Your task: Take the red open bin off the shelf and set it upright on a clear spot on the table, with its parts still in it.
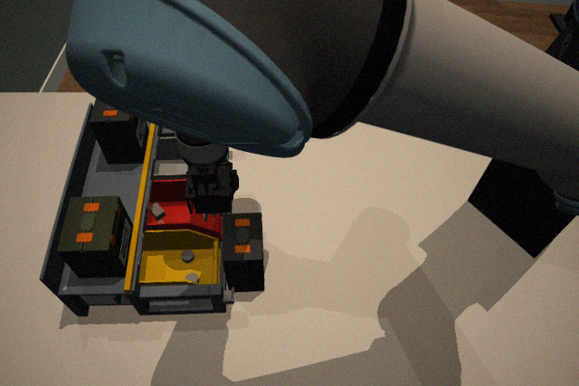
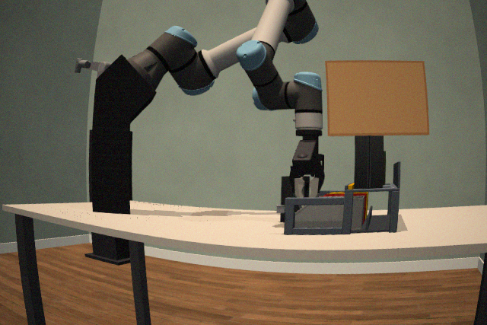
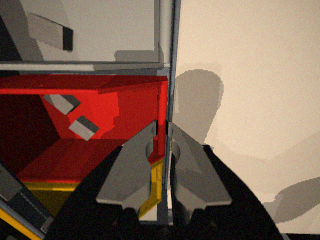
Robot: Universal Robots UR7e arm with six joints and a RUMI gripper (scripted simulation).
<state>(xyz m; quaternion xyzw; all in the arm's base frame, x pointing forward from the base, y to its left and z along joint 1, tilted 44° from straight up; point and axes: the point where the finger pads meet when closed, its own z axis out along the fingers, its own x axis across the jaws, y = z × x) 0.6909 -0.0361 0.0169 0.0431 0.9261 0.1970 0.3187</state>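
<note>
The red open bin (image 1: pixel 180 214) (image 2: pixel 338 195) (image 3: pixel 107 104) sits upright in the lower front row of the dark grey shelf (image 1: pixel 180 291) (image 2: pixel 314 231), between a yellow bin and a grey bin. Two grey block parts (image 3: pixel 62 103) (image 3: pixel 84 128) lie inside it in the wrist view; one part (image 1: pixel 157 210) shows in the top view. My gripper (image 3: pixel 161 121) (image 2: pixel 307 194) points down at the bin's front edge and is shut on its thin front wall, one finger inside and one outside. In the top view the arm and gripper body hide part of the bin.
The yellow bin (image 1: pixel 158 269) (image 3: pixel 50 186) with small round parts adjoins the red bin. The grey bin (image 3: pixel 115 25) is on its other side. A black case (image 1: pixel 242 234) stands close in front of the shelf. A green case (image 1: pixel 88 227) and another black case (image 1: pixel 118 141) stand on the rear tier.
</note>
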